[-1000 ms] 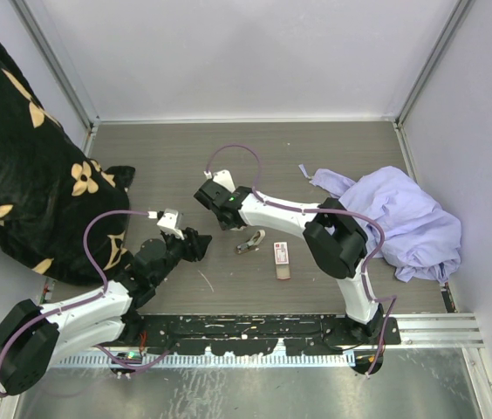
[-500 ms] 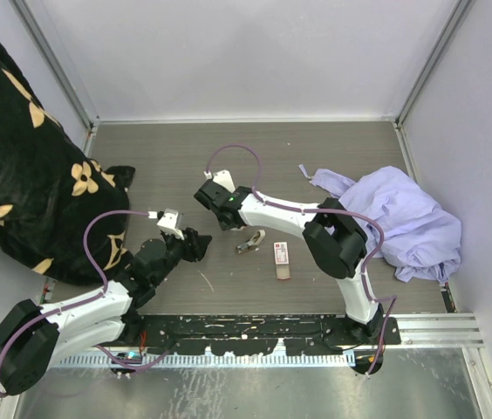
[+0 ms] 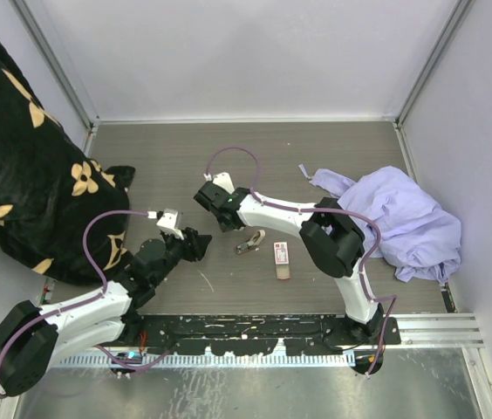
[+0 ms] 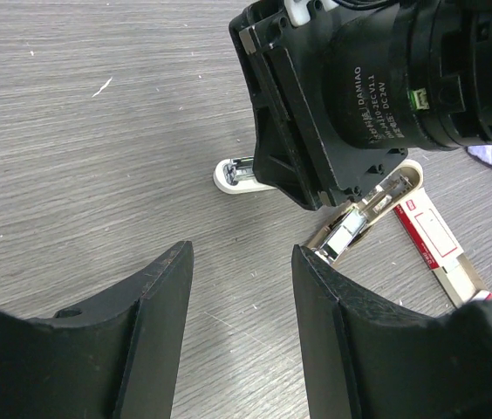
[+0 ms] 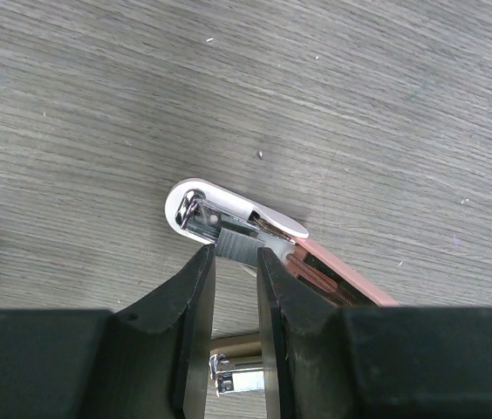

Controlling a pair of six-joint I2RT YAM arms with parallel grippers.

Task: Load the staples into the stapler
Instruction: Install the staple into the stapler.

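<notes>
Our right gripper (image 5: 235,262) pinches a staple strip (image 5: 235,245) narrowly at the open stapler (image 5: 190,206). We should line it up with the channel before lowering. Our left gripper (image 4: 242,262) hangs half-open and empty, and the staple box (image 3: 282,255) lies just beside.

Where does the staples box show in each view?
Top external: staples box at centre, just picture-right of the stapler.
Left wrist: right side, beside the stapler.
Right wrist: not in it.
Shared landmark: the open stapler, in all three.
</notes>
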